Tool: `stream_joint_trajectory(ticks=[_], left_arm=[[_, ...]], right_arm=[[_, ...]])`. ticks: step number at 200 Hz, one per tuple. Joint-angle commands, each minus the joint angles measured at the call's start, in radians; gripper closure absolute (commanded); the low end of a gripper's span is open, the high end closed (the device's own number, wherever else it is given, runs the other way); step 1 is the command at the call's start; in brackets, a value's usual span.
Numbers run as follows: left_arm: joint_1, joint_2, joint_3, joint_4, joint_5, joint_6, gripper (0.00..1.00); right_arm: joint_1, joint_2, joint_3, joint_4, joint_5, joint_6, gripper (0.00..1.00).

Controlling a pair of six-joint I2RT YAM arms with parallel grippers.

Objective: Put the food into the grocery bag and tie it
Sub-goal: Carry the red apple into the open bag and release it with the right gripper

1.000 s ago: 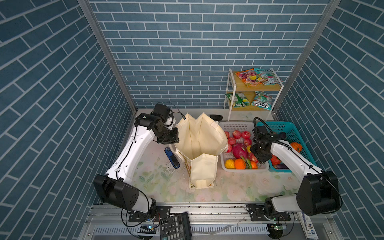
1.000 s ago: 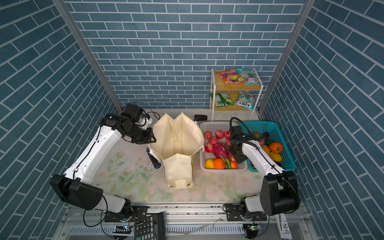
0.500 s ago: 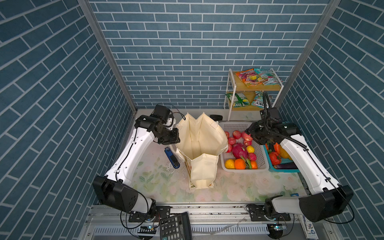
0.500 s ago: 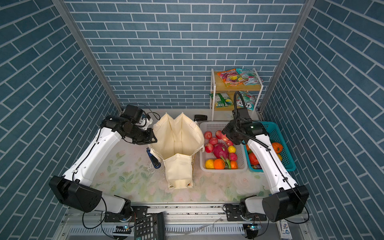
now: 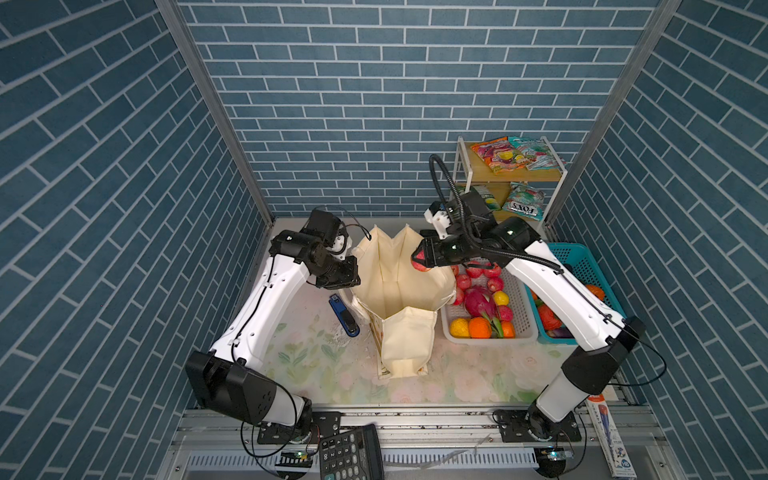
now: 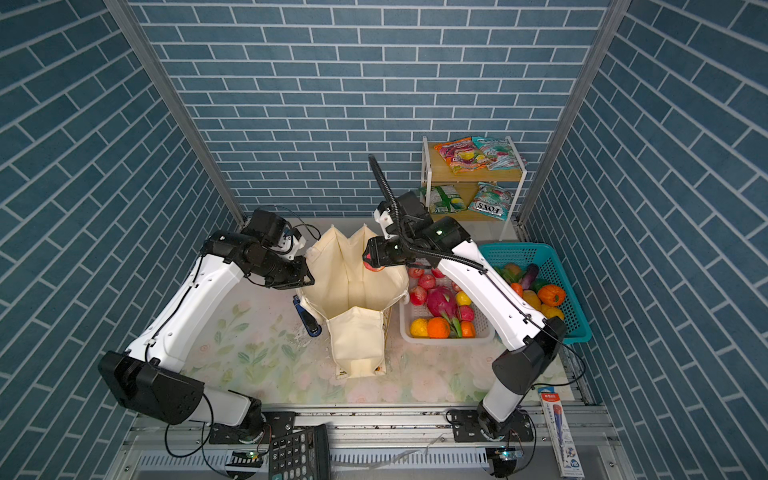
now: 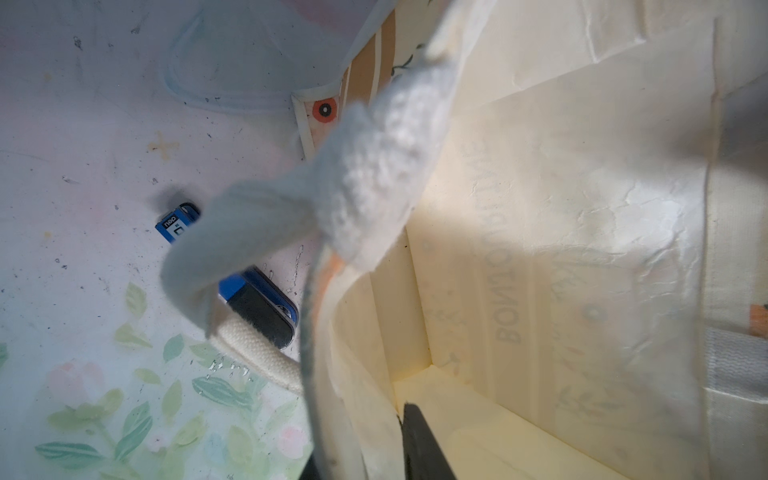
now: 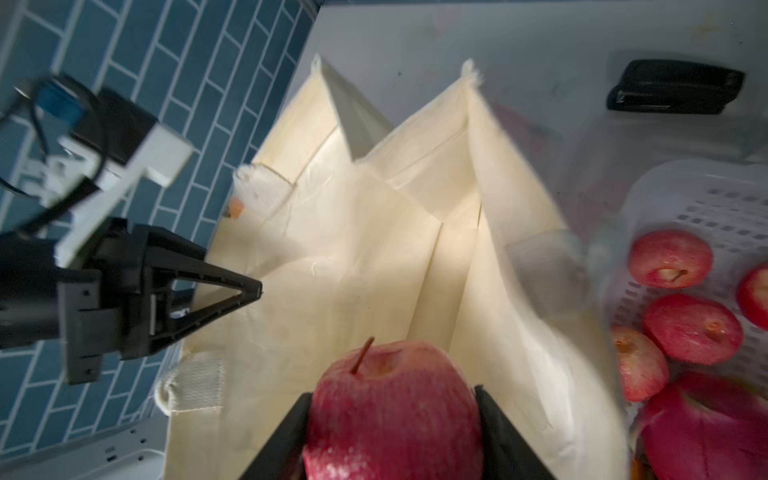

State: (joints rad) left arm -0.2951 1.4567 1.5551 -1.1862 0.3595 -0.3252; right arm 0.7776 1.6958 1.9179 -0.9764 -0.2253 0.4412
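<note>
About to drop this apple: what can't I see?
Grocery bag floor: its near wall hides it in both top views; the left wrist view shows only a bare corner.
Teal basket: the right arm covers much of it in the top left view.
Left gripper hold: the left wrist view cuts off all but the fingertips.
Apple: lower half cut off, right wrist view.

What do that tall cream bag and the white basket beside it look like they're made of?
The grocery bag looks like matte woven canvas: it creases and folds softly, and its strap handle shows a coarse weave. The white basket seems to be moulded plastic, slightly glossy, with a regular lattice of slots in its wall.
</note>
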Motion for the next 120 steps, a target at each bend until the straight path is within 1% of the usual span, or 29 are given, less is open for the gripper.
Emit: stream_joint_trajectory(ticks=[1,25,45,88,120], left_arm=[[-0.009,-0.012,-0.020,0.003,-0.007,0.002,0.74],[-0.009,-0.021,-0.031,0.005,-0.006,-0.003,0.74],[-0.009,-0.028,-0.039,0.007,-0.002,-0.011,0.74],[-0.009,-0.041,-0.050,0.021,0.007,-0.022,0.74],[-0.009,-0.045,-0.052,0.021,0.002,-0.021,0.74]], right_arm=[[0.055,0.055,0.029,-0.071,-0.014,-0.128,0.80],[0.113,0.116,0.029,-0.079,0.025,-0.210,0.81],[0.142,0.149,0.001,-0.051,0.048,-0.270,0.81],[0.148,0.167,-0.144,0.146,0.044,-0.340,0.80],[0.147,0.236,-0.160,0.167,0.046,-0.378,0.78]])
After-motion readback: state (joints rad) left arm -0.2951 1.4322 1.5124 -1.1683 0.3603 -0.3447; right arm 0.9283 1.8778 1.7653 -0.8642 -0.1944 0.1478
